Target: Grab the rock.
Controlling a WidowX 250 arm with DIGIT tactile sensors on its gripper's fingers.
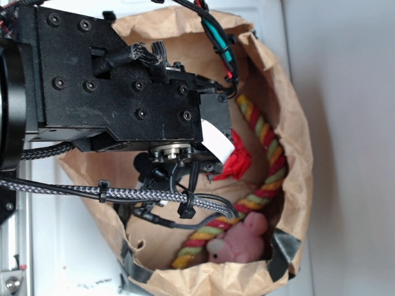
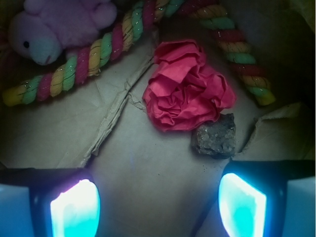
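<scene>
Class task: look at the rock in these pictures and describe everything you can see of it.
The rock is a small, angular lump, dark brown-grey with a rough, speckled surface that looks like stone. It lies on the brown paper floor of the bag, tucked against the lower right edge of the red paper flower, which it seems to touch. The open gripper sits just below it, not touching it; the rock lies nearer the right-hand finger. In the exterior view the arm hides it.

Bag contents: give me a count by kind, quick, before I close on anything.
Rock: 1
Red paper flower: 1
Pink plush toy: 1
Striped rope: 1
Total: 4, all loose in the paper bag. The gripper is open, holding nothing.
</scene>
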